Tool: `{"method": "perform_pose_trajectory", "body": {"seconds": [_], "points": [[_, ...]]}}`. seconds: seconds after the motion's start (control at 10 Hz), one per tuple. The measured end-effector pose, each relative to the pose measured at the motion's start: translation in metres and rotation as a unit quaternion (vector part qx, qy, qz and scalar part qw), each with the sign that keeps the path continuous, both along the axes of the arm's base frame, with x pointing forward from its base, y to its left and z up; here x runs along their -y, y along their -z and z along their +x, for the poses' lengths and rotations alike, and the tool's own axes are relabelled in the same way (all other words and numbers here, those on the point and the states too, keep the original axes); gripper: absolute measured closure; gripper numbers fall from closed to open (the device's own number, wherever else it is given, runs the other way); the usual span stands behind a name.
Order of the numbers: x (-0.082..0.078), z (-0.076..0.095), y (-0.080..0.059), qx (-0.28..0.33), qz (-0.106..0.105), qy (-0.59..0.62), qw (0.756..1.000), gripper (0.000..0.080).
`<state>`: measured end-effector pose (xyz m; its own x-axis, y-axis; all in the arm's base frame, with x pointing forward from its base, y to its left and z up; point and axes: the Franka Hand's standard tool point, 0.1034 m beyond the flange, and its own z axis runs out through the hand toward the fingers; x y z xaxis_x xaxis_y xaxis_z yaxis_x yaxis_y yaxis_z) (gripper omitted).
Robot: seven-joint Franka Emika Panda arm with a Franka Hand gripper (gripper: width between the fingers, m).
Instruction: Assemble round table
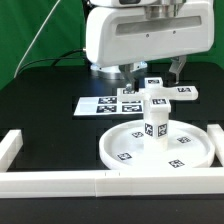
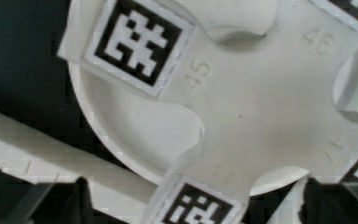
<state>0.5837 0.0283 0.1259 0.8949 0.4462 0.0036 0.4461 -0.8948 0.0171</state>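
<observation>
The round disc [image 1: 128, 150] lies flat on the table. The short leg [image 1: 156, 126] stands upright on its hub. The cross-shaped base [image 1: 166, 95] sits on top of the leg, and it fills the wrist view [image 2: 229, 110] from very close. My gripper [image 1: 157, 74] hangs just above the cross base. Its two dark fingers [image 1: 178, 69] stand wide apart, with nothing between them. The fingers show at the bottom corners of the wrist view.
The marker board [image 1: 106, 103] lies on the black table, to the exterior view's left of the cross base. The long white rail frame [image 1: 60, 182] runs along the front, with an end piece [image 1: 10, 146] on the exterior view's left and another [image 1: 216, 140] on its right.
</observation>
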Motion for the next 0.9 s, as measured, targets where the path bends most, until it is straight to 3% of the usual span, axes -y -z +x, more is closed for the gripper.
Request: {"method": "perform_pose_trajectory", "body": {"seconds": [0.1, 0.4, 0.9], "points": [[0.000, 0.000, 0.000, 0.000, 0.000, 0.000, 1.000, 0.0169], [-0.005, -0.011, -0.003, 0.033, -0.005, -0.090, 0.995, 0.0151], [-0.003, -0.015, 0.000, 0.037, -0.006, -0.095, 0.995, 0.0151]]}}
